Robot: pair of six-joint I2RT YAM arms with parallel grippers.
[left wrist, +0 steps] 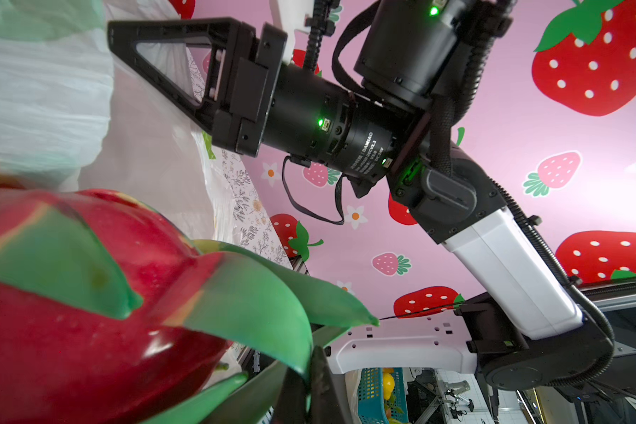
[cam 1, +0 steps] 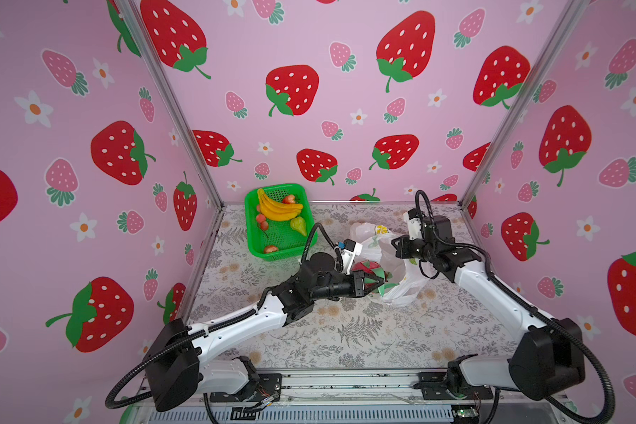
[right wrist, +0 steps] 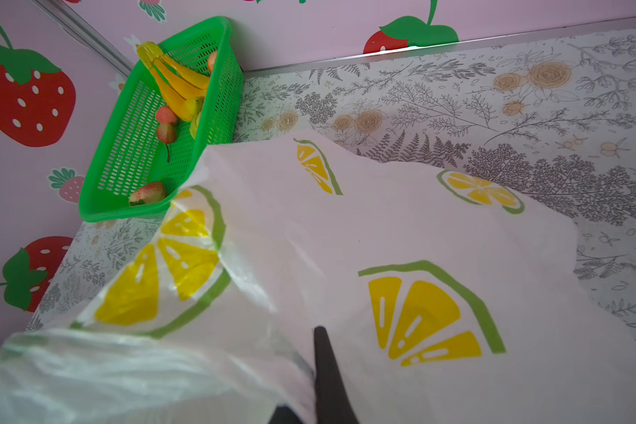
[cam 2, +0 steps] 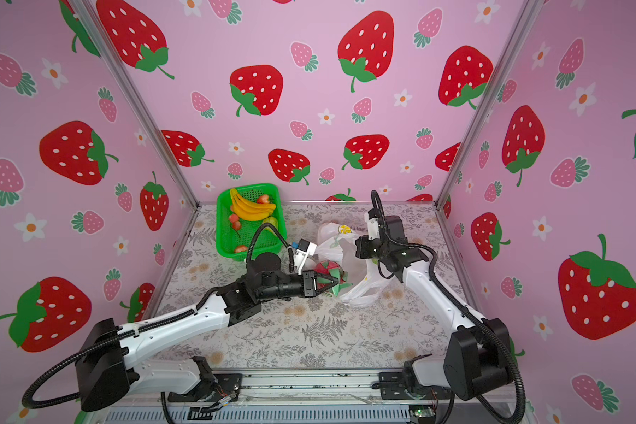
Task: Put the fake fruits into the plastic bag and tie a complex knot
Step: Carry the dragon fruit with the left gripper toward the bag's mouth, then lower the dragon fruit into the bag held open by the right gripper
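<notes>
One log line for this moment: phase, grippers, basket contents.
phase: bagging | left gripper: shut on dragon fruit at plastic bag mouth | right gripper: shut on bag rim | green basket: bananas, pear, red fruits

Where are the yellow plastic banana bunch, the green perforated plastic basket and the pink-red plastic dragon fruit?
Yellow plastic banana bunch (cam 1: 278,211): in a top view, middle banana.
Green perforated plastic basket (cam 1: 283,240): in a top view, bare mesh floor.
Pink-red plastic dragon fruit (left wrist: 89,348): left wrist view, red skin.

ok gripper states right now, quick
left gripper: closed on the dragon fruit, by a green scale
right gripper: closed on the plastic bag
</notes>
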